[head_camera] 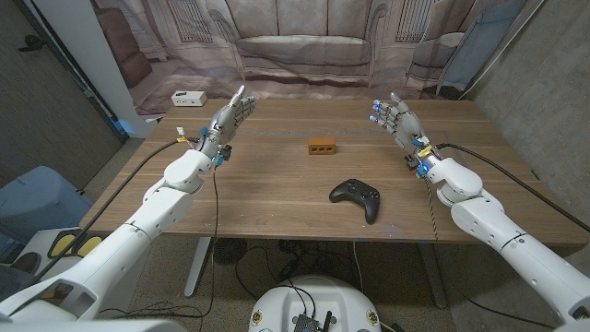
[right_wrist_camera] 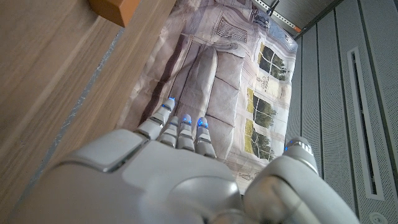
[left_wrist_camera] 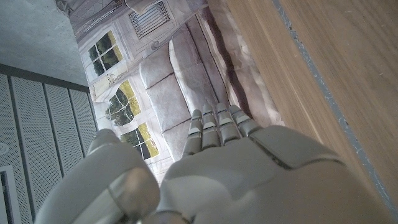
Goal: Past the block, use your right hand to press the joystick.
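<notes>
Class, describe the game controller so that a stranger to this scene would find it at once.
Start at the wooden table. Near its front edge, right of centre, lies the controller, nearer the robot than the small orange block. It is black and curved, unlike the boxy block.

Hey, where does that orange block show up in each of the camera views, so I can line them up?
Head view: the orange block lies on the table near the middle, beyond the game controller, between the two raised hands.
Left wrist view: not in this picture.
Right wrist view: the block's corner sits at the picture's upper edge, on the wood.
Shared landmark: the printed sofa backdrop behind the table.
</notes>
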### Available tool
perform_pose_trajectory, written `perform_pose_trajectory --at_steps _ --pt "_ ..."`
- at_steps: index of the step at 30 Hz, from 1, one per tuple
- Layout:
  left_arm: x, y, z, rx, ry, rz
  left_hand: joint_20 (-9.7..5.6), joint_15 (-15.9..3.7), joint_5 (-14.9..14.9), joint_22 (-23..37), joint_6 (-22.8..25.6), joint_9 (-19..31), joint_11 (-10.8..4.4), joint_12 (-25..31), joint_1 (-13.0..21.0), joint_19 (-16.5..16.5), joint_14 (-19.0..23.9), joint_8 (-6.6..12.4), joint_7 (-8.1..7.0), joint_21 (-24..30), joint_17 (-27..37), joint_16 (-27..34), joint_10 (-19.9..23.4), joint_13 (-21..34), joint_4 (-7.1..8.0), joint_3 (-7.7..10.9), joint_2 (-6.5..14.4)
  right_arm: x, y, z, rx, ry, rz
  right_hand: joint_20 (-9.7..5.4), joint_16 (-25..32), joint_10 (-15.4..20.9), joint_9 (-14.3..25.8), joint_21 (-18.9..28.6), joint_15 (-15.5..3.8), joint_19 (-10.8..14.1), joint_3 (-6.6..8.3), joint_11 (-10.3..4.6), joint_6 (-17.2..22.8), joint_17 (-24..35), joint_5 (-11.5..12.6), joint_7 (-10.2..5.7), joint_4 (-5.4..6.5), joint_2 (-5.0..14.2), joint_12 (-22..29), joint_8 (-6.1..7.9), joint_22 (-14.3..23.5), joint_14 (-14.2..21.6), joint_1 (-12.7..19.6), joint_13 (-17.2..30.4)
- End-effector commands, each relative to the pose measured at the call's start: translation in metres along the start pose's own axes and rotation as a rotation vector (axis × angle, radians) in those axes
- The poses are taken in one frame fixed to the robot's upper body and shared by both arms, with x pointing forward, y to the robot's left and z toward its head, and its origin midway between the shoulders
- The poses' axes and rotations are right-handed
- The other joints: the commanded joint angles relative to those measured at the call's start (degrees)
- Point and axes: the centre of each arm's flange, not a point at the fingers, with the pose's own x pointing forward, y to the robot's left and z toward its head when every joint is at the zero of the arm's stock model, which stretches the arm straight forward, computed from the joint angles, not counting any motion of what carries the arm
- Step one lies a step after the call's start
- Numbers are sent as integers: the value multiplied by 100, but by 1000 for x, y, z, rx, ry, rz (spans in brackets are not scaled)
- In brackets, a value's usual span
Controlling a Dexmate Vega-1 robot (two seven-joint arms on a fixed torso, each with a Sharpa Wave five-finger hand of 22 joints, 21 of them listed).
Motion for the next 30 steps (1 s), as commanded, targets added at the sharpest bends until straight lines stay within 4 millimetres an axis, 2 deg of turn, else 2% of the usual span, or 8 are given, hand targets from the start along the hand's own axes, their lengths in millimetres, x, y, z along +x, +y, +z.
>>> perform_pose_trajectory --at_steps 1,9,13,25,30 --pt "0 -6 -3 -11 29 -42 -15 -4 -7 25 -83 34 8 -30 8 18 -10 -27 -11 6 19 -3 -18 14 -51 10 34 5 -6 -15 55 34 51 10 -14 -19 1 -33 15 59 3 26 -21 1 -15 22 -56 -8 -9 -9 -5 6 64 10" --pt "-10 -7 -3 -3 44 -50 -6 4 -6 25 -142 34 11 -47 10 -22 -64 -36 -9 -9 19 -20 -64 14 -59 10 37 9 -11 -19 26 23 38 18 49 90 1 22 -20 301 13 -11 -38 6 -46 -1 -59 10 28 -4 -8 219 101 9" --pt "-15 -5 -3 -5 46 -50 -4 9 -5 25 -145 34 8 -50 11 -31 -70 -32 -9 -12 19 -21 -76 14 -61 10 40 9 -10 -26 28 43 29 9 104 255 1 47 -4 475 7 -14 -17 12 -71 -11 -56 3 72 11 -8 423 113 7" --pt "-14 2 -7 -22 27 -64 -7 7 -4 25 -141 34 8 -44 15 -41 -82 -19 -7 -12 19 -20 -67 14 -68 11 47 9 3 -29 11 42 2 20 88 264 1 25 41 477 3 37 42 16 -83 55 -54 0 61 33 -7 421 118 7" --pt "-12 4 -8 -25 30 -67 -6 8 -4 25 -138 34 -10 -45 18 -44 -88 -14 -2 -12 19 -20 -72 14 -72 14 53 11 2 -29 26 33 -14 42 65 256 1 0 58 439 1 44 47 17 -89 65 -54 -3 52 32 -7 381 121 7"
